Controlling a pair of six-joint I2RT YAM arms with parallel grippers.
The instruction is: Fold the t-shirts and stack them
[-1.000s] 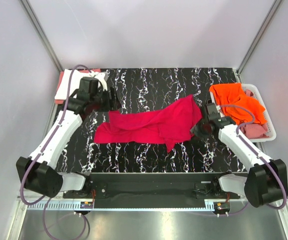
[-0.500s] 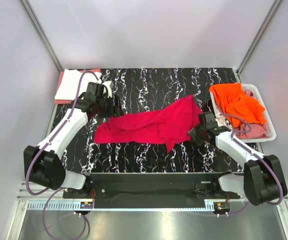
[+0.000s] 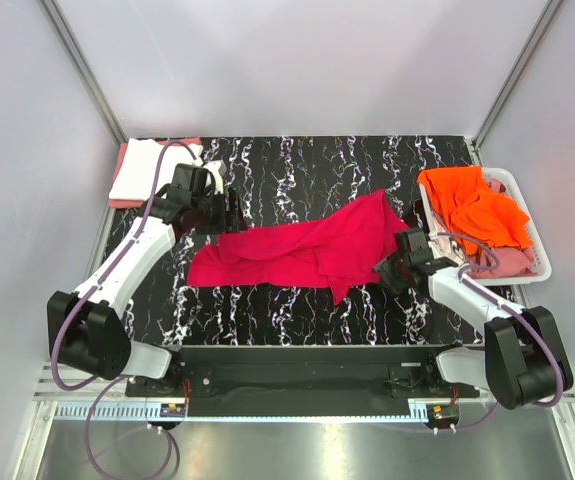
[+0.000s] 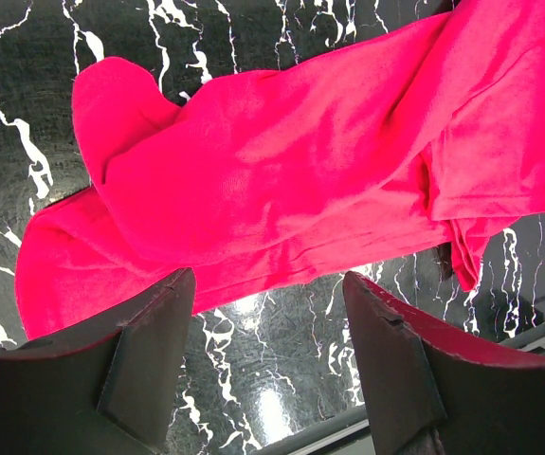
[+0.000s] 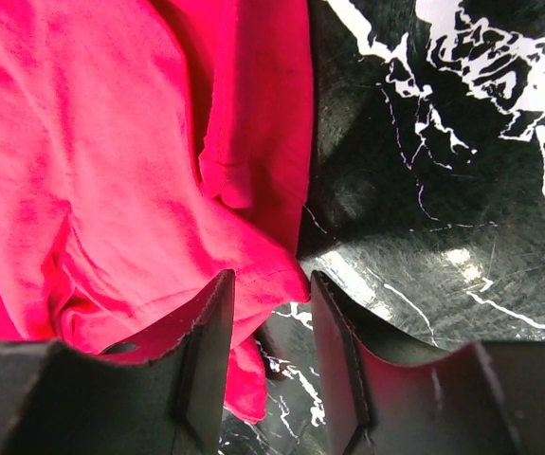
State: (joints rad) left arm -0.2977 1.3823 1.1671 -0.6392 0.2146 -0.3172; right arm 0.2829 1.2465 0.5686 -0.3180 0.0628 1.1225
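Marble tabletop (image 3: 297,165), red tee (image 3: 297,250) unmoved, L hand (image 3: 225,213) spread, nearer tee, R hand (image 3: 385,272) spread, edged closer

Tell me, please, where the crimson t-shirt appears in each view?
Top external: crimson t-shirt lies crumpled mid-table.
Left wrist: crimson t-shirt fills the upper frame.
Right wrist: crimson t-shirt covers the left half.
Shared landmark: black marbled tabletop with white veins.

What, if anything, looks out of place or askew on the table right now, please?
The crimson t-shirt lies bunched and twisted diagonally across the table, with folds overlapping instead of spread flat. At the right, an orange t-shirt is heaped loosely in the white basket, covering its left rim. Nothing looks damaged.
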